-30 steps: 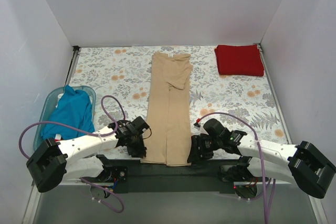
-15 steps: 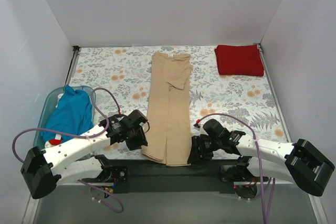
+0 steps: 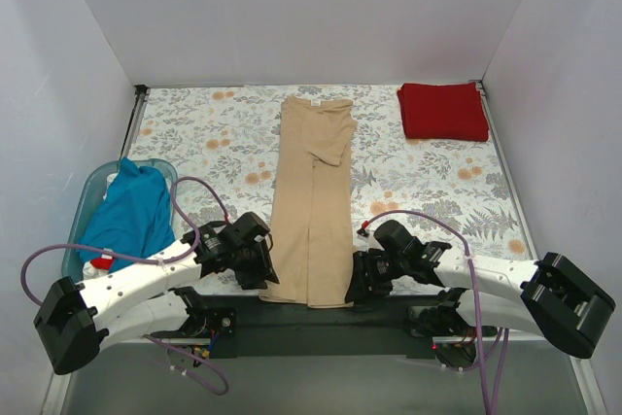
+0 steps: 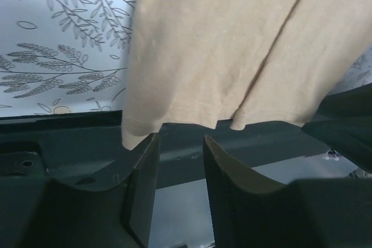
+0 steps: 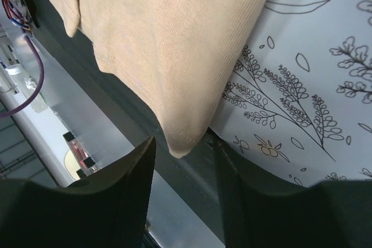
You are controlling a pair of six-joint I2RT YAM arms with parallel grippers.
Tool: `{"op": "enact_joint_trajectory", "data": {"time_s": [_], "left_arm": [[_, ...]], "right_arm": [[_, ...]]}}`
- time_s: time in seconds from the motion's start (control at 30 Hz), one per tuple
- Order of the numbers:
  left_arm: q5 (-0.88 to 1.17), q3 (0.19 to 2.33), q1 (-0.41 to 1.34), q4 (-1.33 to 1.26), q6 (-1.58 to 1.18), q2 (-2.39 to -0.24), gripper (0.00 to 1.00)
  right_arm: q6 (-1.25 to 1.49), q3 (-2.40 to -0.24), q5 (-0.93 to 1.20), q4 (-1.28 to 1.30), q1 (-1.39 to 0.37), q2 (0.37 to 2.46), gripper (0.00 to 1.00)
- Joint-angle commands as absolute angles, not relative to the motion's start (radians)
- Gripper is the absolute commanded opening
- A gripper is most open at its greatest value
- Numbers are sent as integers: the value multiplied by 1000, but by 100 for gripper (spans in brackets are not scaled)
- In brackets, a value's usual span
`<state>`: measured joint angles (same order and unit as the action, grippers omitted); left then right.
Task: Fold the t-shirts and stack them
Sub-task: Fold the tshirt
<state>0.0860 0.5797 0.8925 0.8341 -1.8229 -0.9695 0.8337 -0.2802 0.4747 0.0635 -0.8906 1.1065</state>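
Observation:
The tan t-shirt [image 3: 313,196] lies folded into a long narrow strip down the middle of the table, its hem hanging over the near edge. My left gripper [image 3: 264,277] stands open at the hem's left corner [image 4: 135,135]; the cloth lies just beyond its fingertips. My right gripper [image 3: 358,287] is open at the right hem corner [image 5: 181,143], which hangs between its fingers untouched. A folded dark red t-shirt [image 3: 442,111] rests at the far right. The teal t-shirt [image 3: 130,211] is bunched in the tub.
The light blue tub [image 3: 89,199] sits at the left edge on the floral tablecloth [image 3: 428,182]. A black base rail [image 3: 311,316] runs along the near edge under the hem. White walls close in three sides.
My left gripper has opened and risen slightly at the hem's left corner. The right gripper has barely moved, its jaws narrowing a little.

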Motion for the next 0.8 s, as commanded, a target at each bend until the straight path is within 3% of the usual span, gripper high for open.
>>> {"op": "enact_joint_trajectory", "data": {"time_s": [0.0, 0.2, 0.43, 0.77], "left_arm": [[28, 601, 897, 904, -1844, -966, 34], [-83, 646, 897, 1012, -1898, -980, 27], [-87, 608, 896, 988, -1919, -960, 27], [-15, 499, 853, 821, -1898, -905, 31]], "right_arm": [[825, -265, 454, 87, -899, 1123, 52], [824, -279, 445, 109, -897, 1112, 49], [743, -467, 296, 305, -916, 989, 50], [759, -667, 189, 203, -1063, 1242, 50]]}}
